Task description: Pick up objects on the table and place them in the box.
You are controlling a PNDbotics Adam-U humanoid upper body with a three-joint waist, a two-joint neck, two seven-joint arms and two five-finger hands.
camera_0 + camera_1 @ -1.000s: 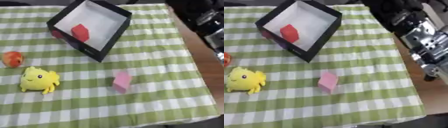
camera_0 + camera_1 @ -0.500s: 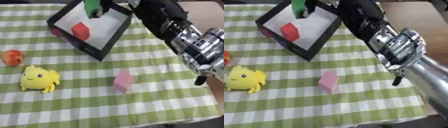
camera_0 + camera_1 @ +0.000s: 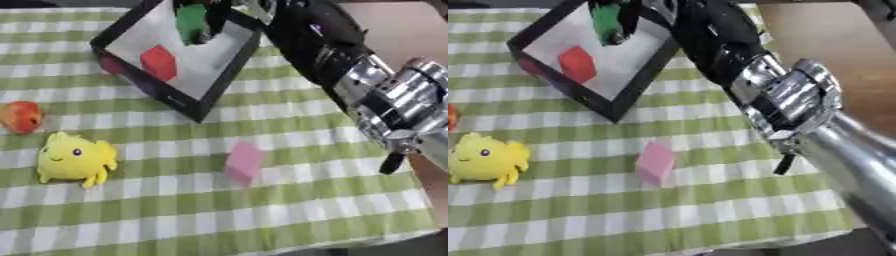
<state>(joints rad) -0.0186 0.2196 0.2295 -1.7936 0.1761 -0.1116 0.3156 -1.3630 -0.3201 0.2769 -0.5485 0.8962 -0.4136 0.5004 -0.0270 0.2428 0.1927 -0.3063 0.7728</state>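
We see the right arm reach in from the right side across the green-and-white checked tabletop [image 3: 289,210] to the black-walled square box with a white floor [image 3: 219,92]. The right hand [image 3: 214,15] is over the far part of the box, its dark fingers curled round a green block [image 3: 190,21], which sits above the box floor. We cannot tell whether the block touches the floor. A red cube [image 3: 158,62] lies inside the box, near its left wall.

Outside the box, a pink rectangular block [image 3: 242,162] stands on the tabletop in front of the box's near corner. A yellow plush creature with a smiling face [image 3: 74,158] lies well to the left of it. A red-orange round fruit [image 3: 21,116] rests at the left edge, just beyond the plush creature.
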